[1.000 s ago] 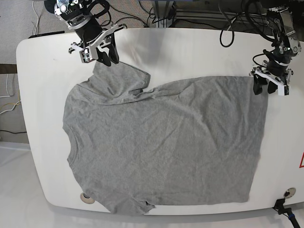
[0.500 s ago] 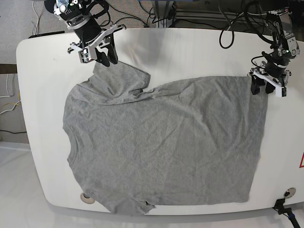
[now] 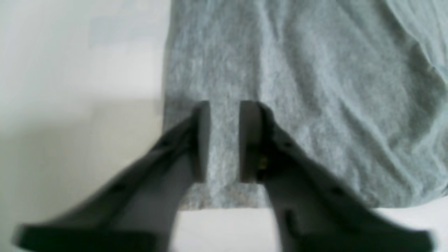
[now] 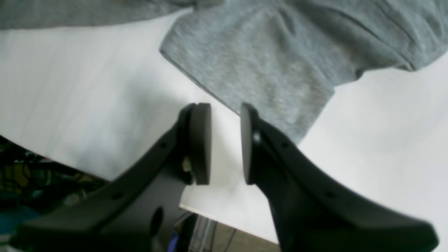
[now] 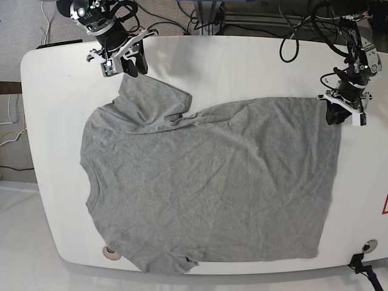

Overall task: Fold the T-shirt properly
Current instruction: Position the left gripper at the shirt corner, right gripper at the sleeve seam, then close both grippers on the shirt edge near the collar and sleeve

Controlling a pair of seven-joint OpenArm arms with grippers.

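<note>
A grey T-shirt [image 5: 206, 182] lies spread on the white table [image 5: 242, 66], with one sleeve [image 5: 154, 100] folded over at the far left. My right gripper [image 5: 127, 68] hangs open just beyond that sleeve. In the right wrist view, bare table shows between the right gripper [image 4: 225, 106] fingers and the sleeve [image 4: 273, 70] lies just ahead, touching neither. My left gripper [image 5: 341, 116] is at the shirt's far right corner. In the left wrist view the left gripper [image 3: 224, 105] stands open over flat fabric [image 3: 315, 87], which shows in the narrow gap near the hem.
Cables [image 5: 303, 30] hang behind the table's far edge. Two round holes [image 5: 110, 253] [image 5: 368, 245] sit near the front edge. A red triangle mark [image 5: 385, 206] shows at the right border. The table's far edge lies close behind both grippers.
My right gripper has drawn back a little from the sleeve toward the far edge. My left gripper has turned and settled over the shirt's corner.
</note>
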